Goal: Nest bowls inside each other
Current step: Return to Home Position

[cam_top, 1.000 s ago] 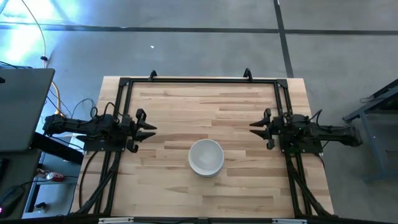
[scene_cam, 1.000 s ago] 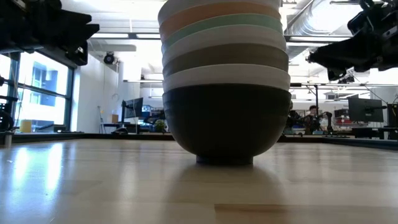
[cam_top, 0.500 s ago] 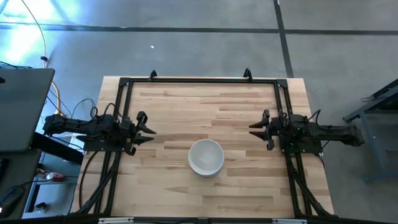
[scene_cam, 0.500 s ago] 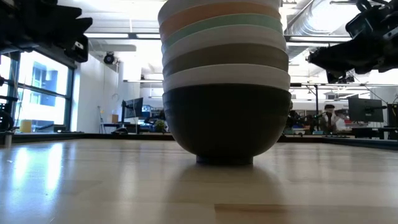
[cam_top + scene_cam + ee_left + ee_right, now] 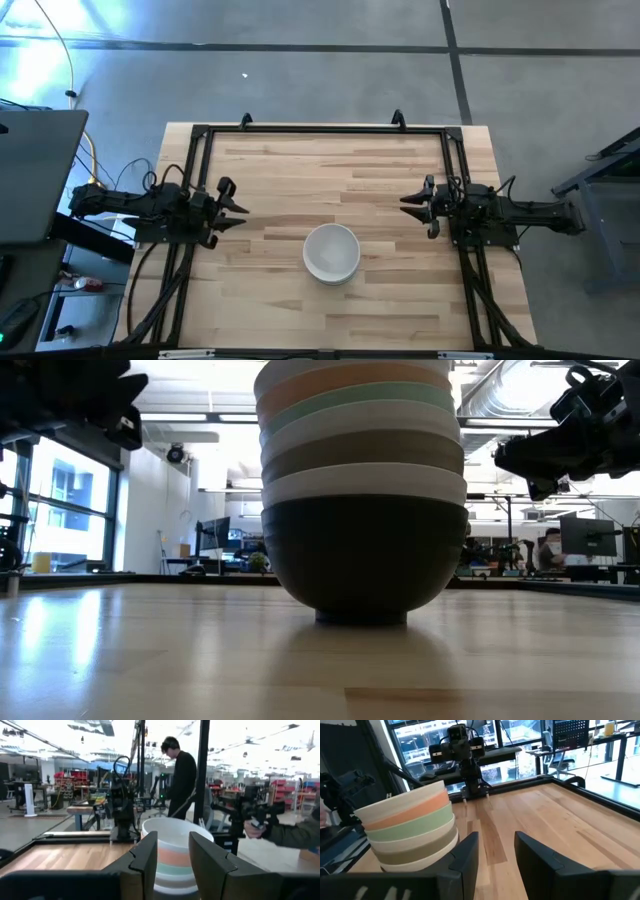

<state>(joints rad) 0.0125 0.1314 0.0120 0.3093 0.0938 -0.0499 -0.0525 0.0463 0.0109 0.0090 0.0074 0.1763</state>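
Though cut off above, the bowls [image 5: 362, 540] nest with black lowest; left jaws and right jaws gape slightly, empty.

I can't read any words, numbers or signs here. The bowls [image 5: 362, 490] have plain colours, and the table [image 5: 400, 170] is plain wood. Things in the room behind are too small to read.
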